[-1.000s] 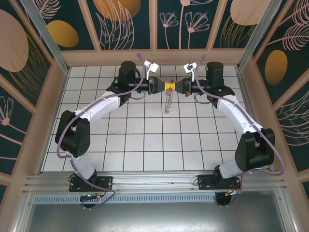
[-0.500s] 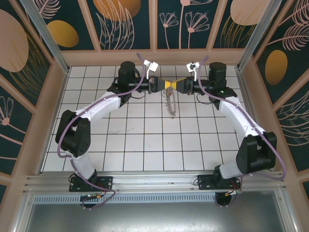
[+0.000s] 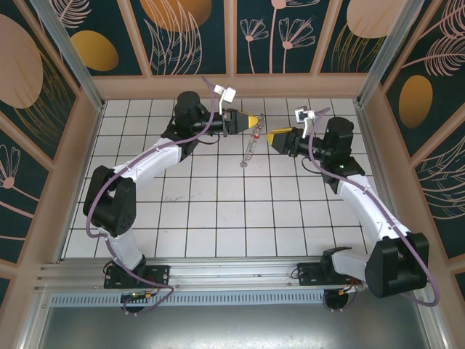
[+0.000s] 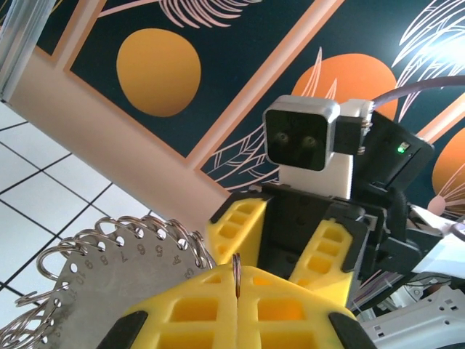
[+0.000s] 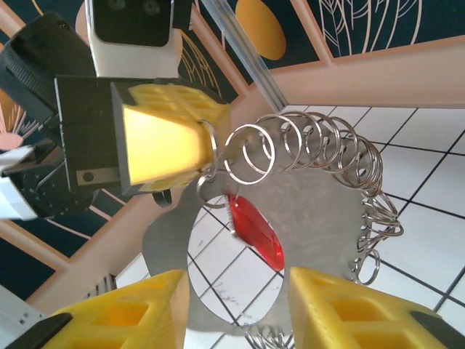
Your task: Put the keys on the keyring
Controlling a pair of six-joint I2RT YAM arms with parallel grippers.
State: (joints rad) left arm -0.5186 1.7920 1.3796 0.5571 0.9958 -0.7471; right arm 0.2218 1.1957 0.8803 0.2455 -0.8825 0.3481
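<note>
Right wrist view has the left gripper (image 5: pixel 203 149) clamped on one thin ring at the keyring (image 5: pixel 327 193) edge, the red key (image 5: pixel 256 234) dangling just beside, and the right gripper (image 5: pixel 236 282) wide open and empty, so that slim pinch may slip and drop everything onto the desk (image 3: pixel 218 211).

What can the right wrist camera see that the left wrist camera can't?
Extra in the right wrist view: a small shiny red key-like piece dangling by the hole of the flat grey metal loop edged with silvery rings. Extra in the left wrist view: tiny numbers stamped on that loop. Both share the loop, the yellow left claw pinching one ring, and the open right claw.
</note>
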